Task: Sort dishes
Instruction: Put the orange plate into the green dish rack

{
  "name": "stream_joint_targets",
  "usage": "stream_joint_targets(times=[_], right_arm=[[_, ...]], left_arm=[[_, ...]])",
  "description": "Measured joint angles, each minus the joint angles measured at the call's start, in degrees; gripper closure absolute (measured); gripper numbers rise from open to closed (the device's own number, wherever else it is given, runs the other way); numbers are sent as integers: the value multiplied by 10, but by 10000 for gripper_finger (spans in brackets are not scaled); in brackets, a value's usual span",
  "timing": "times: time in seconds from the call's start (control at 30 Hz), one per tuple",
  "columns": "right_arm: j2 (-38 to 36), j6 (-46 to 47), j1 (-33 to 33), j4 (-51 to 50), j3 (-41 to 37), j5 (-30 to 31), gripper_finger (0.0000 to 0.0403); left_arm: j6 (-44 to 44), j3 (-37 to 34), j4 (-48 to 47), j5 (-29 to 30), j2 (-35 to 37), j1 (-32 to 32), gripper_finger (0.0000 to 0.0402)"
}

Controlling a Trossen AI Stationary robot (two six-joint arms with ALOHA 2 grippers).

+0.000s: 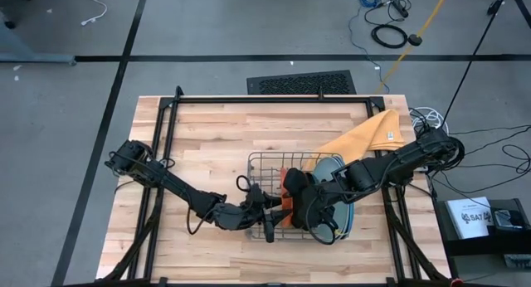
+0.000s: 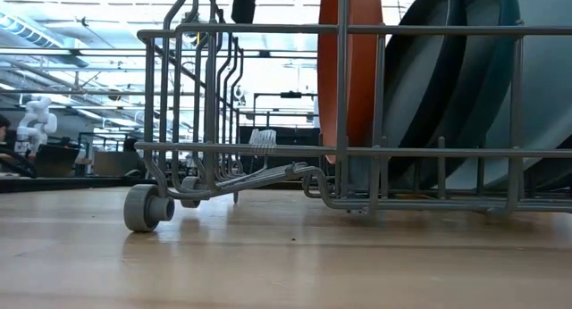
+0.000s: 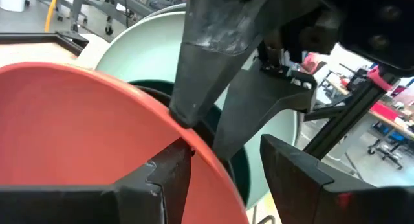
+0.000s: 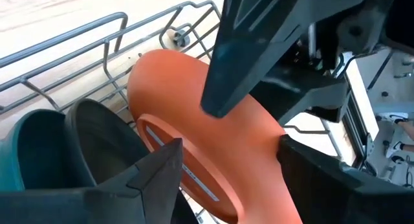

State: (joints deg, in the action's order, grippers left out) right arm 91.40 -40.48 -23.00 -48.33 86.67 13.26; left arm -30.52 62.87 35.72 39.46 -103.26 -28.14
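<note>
The orange-red plate point(image 1: 287, 193) stands on edge in the wire dish rack point(image 1: 259, 161), at the rack's left part. My left gripper point(image 3: 223, 160) reaches in level from the table's left and is part open around this plate. My right gripper point(image 4: 229, 153) slants down from the right, open, with a finger on either side of the same plate's rim. Right of it, a black plate point(image 4: 103, 146), a dark teal plate point(image 4: 29, 153) and a pale blue plate point(image 1: 330, 166) stand on edge in the rack. My left gripper is around the orange-red plate at its rim point(image 3: 194, 153), one finger on each side point(image 4: 217, 104), coming level from the table's left. The plate stands upright, and in the low view its lower edge point(image 2: 335, 155) is above the rack's floor wires. My right gripper has its fingertips point(image 3: 184, 117) at the plate's upper rim point(image 4: 272, 136), slanting down from the right; I cannot tell whether they touch it.
The yellow-orange cloth point(image 1: 365, 138) lies at the rack's far right corner. The rack stands on small wheels point(image 2: 143, 208). Bare wooden table point(image 1: 207, 146) spreads left of the rack. A black frame point(image 1: 249, 98) runs along the far edge.
</note>
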Motion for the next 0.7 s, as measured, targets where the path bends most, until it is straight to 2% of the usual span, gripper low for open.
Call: stream_joint_targets(times=[0.37,0.57,0.7], right_arm=[[0,16,0,-1,-1,-1,158],[0,22,0,2,-1,2,158],[1,27,1,0,-2,4,158]], left_arm=[[24,0,20,1,7,-7,219],[24,-1,-4,3,24,-10,219],[24,-1,-35,26,36,-16,219]])
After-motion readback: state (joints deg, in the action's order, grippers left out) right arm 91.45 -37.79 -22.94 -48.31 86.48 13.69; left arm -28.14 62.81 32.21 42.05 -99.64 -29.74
